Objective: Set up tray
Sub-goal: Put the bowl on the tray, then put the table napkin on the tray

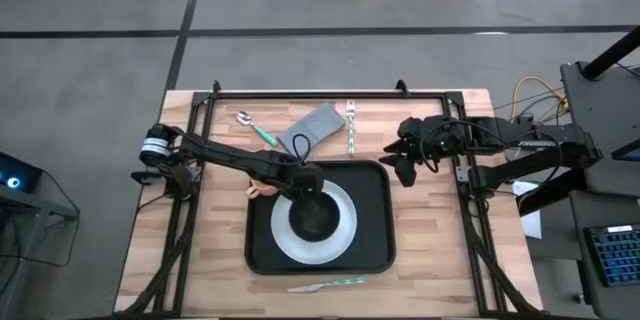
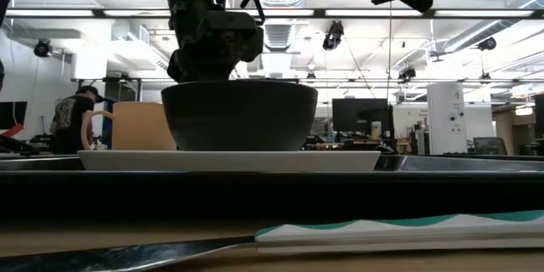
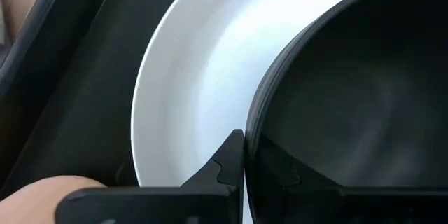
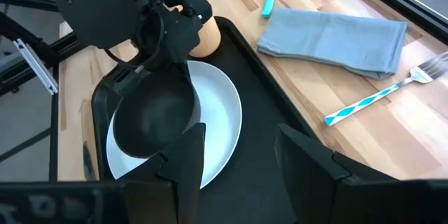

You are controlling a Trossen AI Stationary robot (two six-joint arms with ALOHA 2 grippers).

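With the black bowl [image 1: 316,217] resting on the white plate [image 1: 345,232], at frame centre inside the black tray [image 1: 372,182]: left gripper [image 1: 302,186] pinched shut on the bowl's rim, one finger [image 3: 227,162] outside the wall, one inside. Right gripper [image 1: 404,159] parked at right above bare wood, jaws apart, holding nothing. Risk, judged: bowl dragged or tipped off-centre if lifted away before release, the plate sliding with it. Outside the tray: napkin [image 1: 312,128], fork [image 1: 352,125], spoon [image 1: 256,130], knife [image 1: 327,285]; inside it, the mug [image 2: 136,126].
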